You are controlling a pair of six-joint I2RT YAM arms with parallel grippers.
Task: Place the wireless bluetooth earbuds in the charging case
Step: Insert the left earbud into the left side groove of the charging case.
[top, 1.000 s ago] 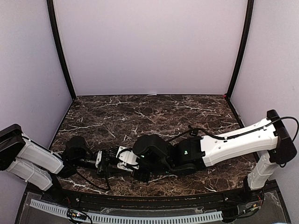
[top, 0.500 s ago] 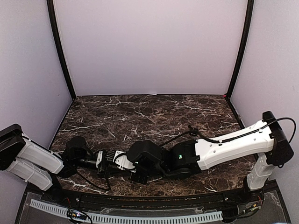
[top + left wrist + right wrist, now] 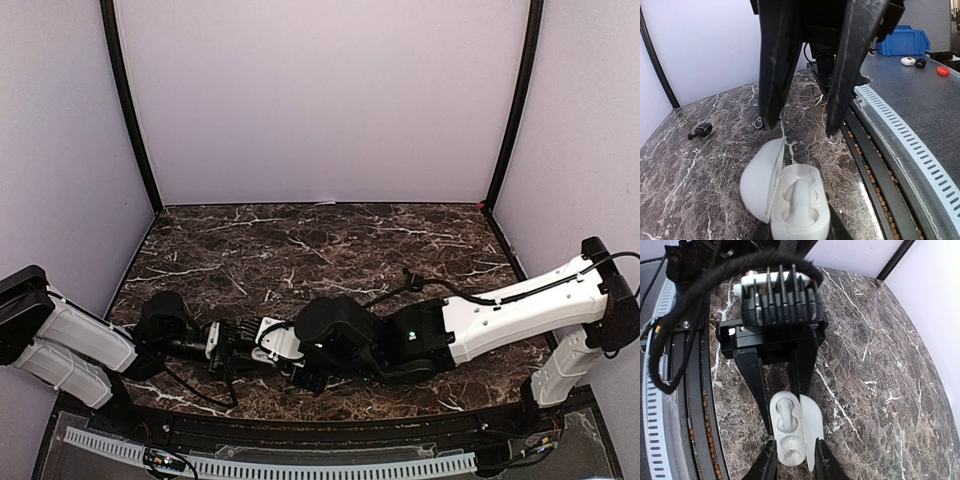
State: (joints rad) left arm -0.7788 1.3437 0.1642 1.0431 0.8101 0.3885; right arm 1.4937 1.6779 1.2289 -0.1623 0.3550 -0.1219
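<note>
White charging case (image 3: 782, 200), open with one white earbud (image 3: 800, 202) seated, sits pinched in the left gripper (image 3: 786, 415), at about eight o'clock from the right gripper (image 3: 801, 129), whose slightly parted fingers (image 3: 774, 70) hold nothing.

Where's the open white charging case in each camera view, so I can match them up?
Top external: charging case, a partly hidden white patch, low and left of centre.
Left wrist: the case at bottom centre, lid open leftward.
Right wrist: the case at bottom centre, lid open rightward.
Shared landmark: the white slotted strip along the near edge.
</note>
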